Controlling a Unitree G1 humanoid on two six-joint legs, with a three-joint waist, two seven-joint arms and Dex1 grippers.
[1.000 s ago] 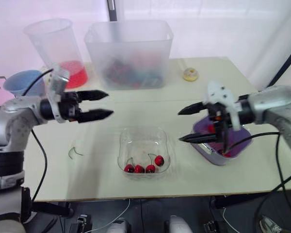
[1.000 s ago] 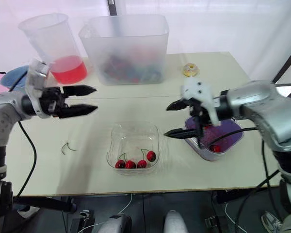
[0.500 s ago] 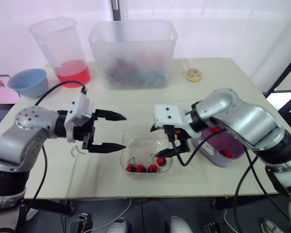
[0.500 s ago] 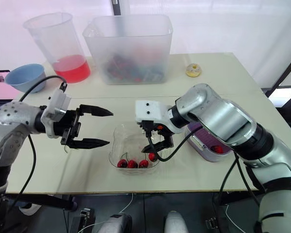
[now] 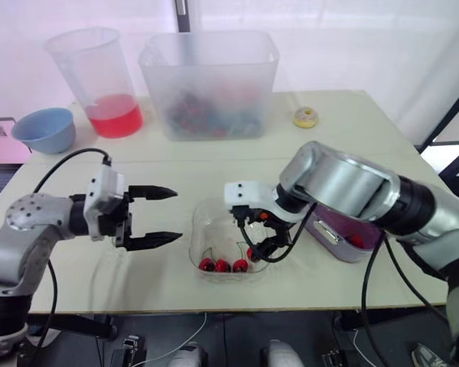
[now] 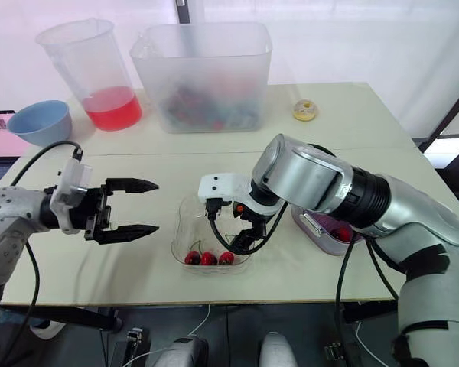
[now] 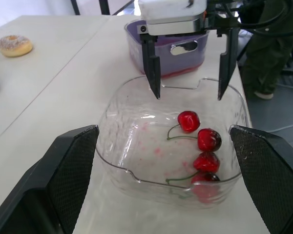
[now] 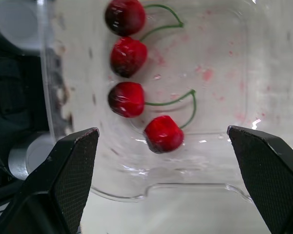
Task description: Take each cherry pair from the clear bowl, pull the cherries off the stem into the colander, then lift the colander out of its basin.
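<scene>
Left end effector is hovering above the worktop with its two fingers spread wide, gripping nothing and touching nothing. Just to its right, the clear bowl is sitting on the worktop and holding four cherries, joined by stems into two pairs, in a row. Right end effector is hanging over the bowl's right side, fingers parted and pointing down, empty, its tips staying clear of the fruit below. Immediately right of that end effector, the purple colander is resting on the worktop.
</scene>
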